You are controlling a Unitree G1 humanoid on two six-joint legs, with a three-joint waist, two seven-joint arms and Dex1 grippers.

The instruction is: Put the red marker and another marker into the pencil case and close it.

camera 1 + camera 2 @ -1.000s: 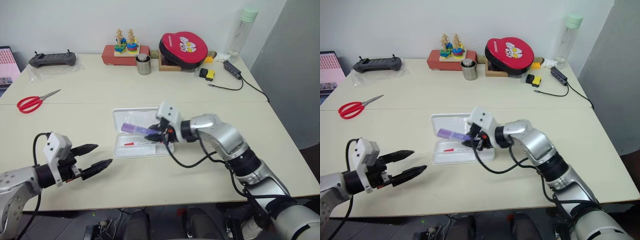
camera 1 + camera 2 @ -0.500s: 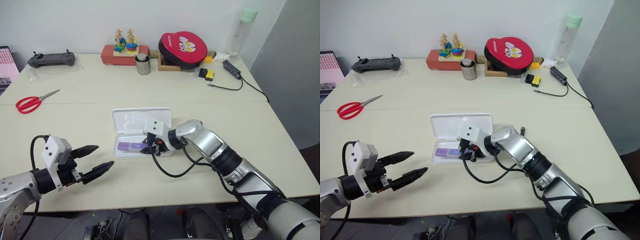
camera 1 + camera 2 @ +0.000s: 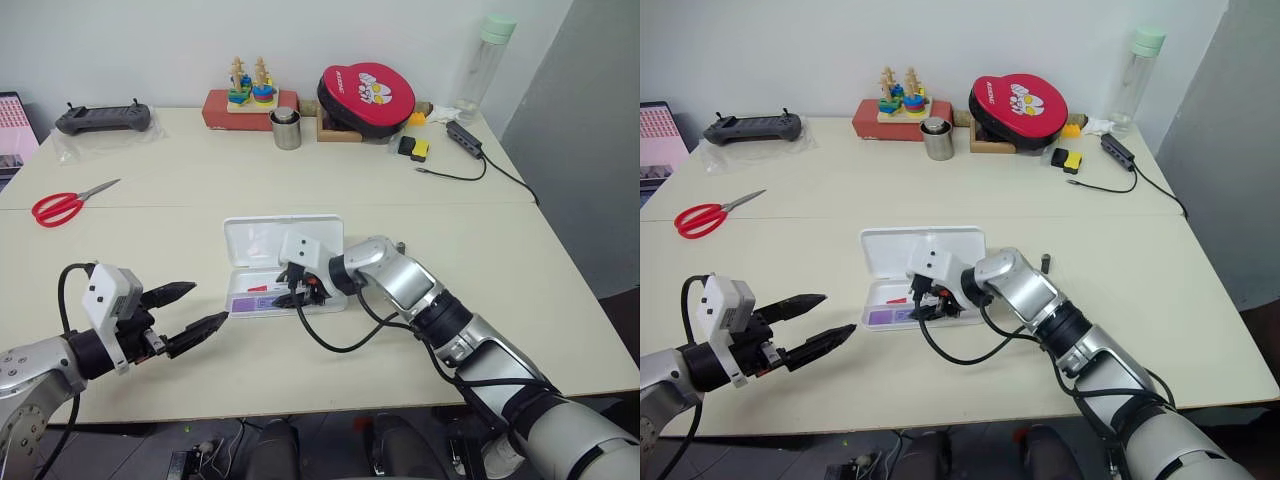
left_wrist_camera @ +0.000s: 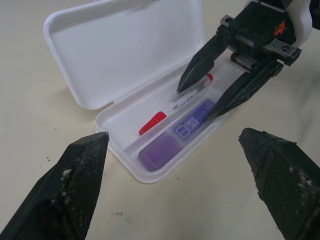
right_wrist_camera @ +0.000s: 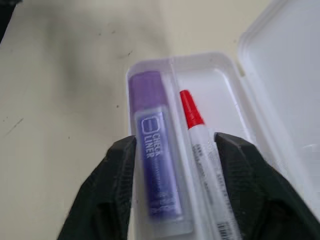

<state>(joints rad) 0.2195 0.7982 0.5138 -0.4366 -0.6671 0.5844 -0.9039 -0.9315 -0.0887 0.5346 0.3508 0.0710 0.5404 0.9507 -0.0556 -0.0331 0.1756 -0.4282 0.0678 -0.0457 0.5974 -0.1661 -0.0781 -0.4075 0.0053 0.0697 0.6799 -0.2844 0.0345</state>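
Note:
The white pencil case (image 3: pixel 268 240) lies open in the middle of the table, its lid standing up at an angle. In its tray the purple marker (image 4: pixel 175 137) lies in the front compartment. The red marker (image 4: pixel 152 122) lies beside it, on the lid side. My right gripper (image 4: pixel 195 103) hovers low over the tray's right end, open. In the right wrist view its fingers (image 5: pixel 117 170) straddle the ends of the purple marker (image 5: pixel 155 165) and the red marker (image 5: pixel 192 112) without gripping them. My left gripper (image 3: pixel 208 304) is open and holds nothing, left of the case near the table's front.
Red scissors (image 3: pixel 60 205) lie at the left. Along the back stand a controller (image 3: pixel 103 118), a stacking toy (image 3: pixel 250 95), a metal cup (image 3: pixel 286 130), a red round pouch (image 3: pixel 367 98), a bottle (image 3: pixel 485 65) and a cabled hub (image 3: pixel 462 135). A small dark cylinder (image 3: pixel 1045 263) stands right of the case.
My right gripper brought the purple marker down into the case's front compartment, then opened and let it go. The left gripper has stayed about where it was.

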